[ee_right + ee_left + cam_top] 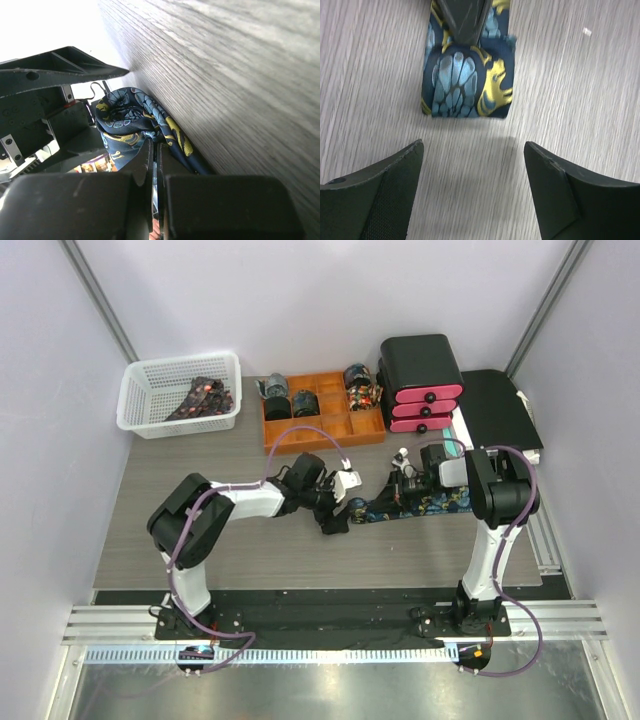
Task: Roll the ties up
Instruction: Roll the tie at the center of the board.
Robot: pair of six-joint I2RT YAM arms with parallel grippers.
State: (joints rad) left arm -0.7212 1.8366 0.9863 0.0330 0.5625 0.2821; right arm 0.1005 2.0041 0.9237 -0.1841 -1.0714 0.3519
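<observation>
A navy tie (425,504) with teal and gold pattern lies flat across the table's middle. Its folded left end (467,80) shows in the left wrist view, just beyond my left gripper (472,150), which is open and empty close above the table. In the top view the left gripper (337,513) sits at the tie's left end. My right gripper (403,483) stands at the tie, close to its left end. In the right wrist view the right gripper (155,146) is shut on a bunched fold of the tie (131,116). A dark pointed part (464,17) rests on the tie.
A white basket (150,400) with loose ties (203,398) stands at the back left. An orange compartment tray (322,426) holds rolled ties (276,391) at the back centre. A black and pink drawer unit (422,380) and a black block (497,408) stand at the back right.
</observation>
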